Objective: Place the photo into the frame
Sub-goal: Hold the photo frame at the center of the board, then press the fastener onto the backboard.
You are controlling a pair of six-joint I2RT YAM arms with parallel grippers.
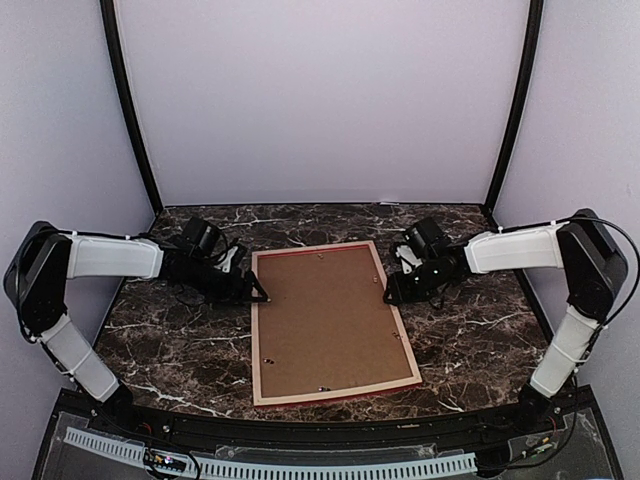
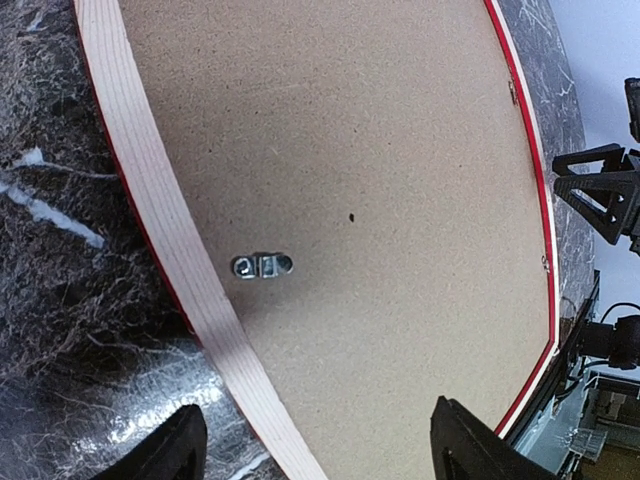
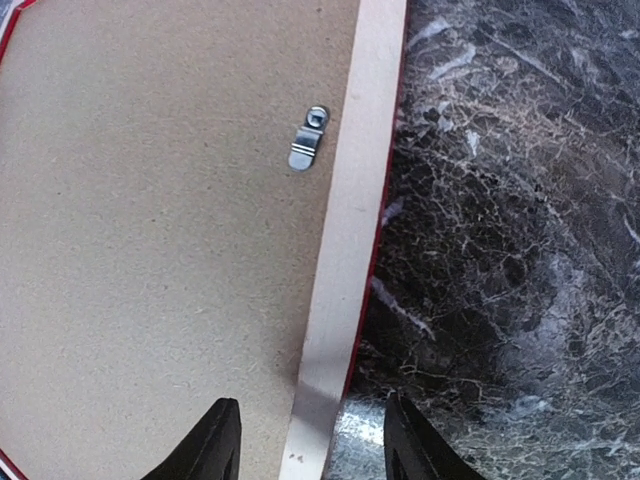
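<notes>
The frame (image 1: 256, 335) lies face down in the middle of the marble table, pale wood back up, a thin red edge showing. A brown backing board (image 1: 325, 315) fills it. The photo is hidden. My left gripper (image 1: 262, 296) is open at the frame's left rail; in the left wrist view that gripper (image 2: 320, 435) straddles the pale rail (image 2: 160, 200), one finger over marble, the other over the board (image 2: 380, 200). At the right rail my right gripper (image 1: 390, 296) is open too. In its own view the right gripper (image 3: 312, 440) has the rail (image 3: 350, 200) between its fingers, apart from both.
Small metal turn clips (image 2: 261, 266) (image 3: 308, 138) sit on the board near each side rail. Dark marble table (image 1: 470, 330) surrounds the frame. White walls close the back and sides. The right gripper's fingers (image 2: 600, 190) show across the frame in the left wrist view.
</notes>
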